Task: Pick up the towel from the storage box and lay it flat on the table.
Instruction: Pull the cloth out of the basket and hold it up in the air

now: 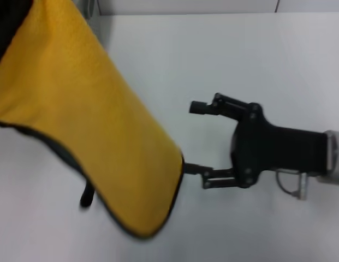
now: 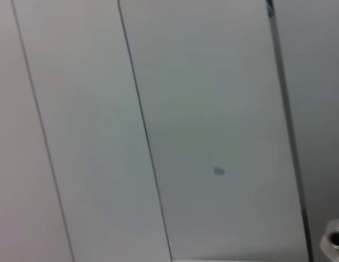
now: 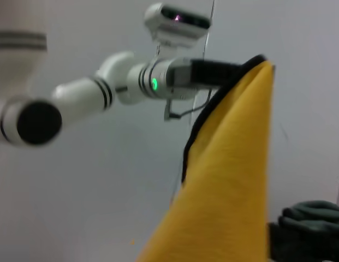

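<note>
Raised towel [image 1: 87,125] above white table [image 1: 256,65]

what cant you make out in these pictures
- Storage box: only a sliver shows, at the head view's upper left.
- Left gripper: the towel covers its fingers in the right wrist view; the head view cuts it off at the upper left; the left wrist view shows only wall panels.
- Towel's green side: mostly turned away.
- Right gripper: open; whether its lower finger touches the towel's edge is unclear.
- Table: partly hidden behind the towel.

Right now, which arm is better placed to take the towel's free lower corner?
The right. Its open pincer sits beside the hanging towel, one finger at the lower edge. The left arm holds the top corner up, so it is occupied.
</note>
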